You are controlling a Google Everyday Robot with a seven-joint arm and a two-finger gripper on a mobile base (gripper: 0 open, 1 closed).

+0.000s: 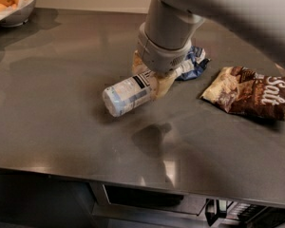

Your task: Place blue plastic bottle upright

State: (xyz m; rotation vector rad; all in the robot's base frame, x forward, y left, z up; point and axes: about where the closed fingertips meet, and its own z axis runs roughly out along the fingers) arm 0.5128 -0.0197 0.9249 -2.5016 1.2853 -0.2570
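The blue plastic bottle [128, 93] is a small clear bottle with a pale blue-white label. It is tilted, its bottom end low at the left and its neck end raised to the right, above the grey counter [61, 127]. My gripper [151, 80] comes down from the upper right and is shut on the bottle near its neck. The tan fingers [162, 83] sit on either side of it. The cap is hidden behind the gripper.
A crumpled blue-and-white wrapper [192, 63] lies just behind the gripper. A brown snack bag [251, 96] lies at the right. A white bowl of oranges [12, 1] stands at the far left corner. The counter's front edge runs along the bottom.
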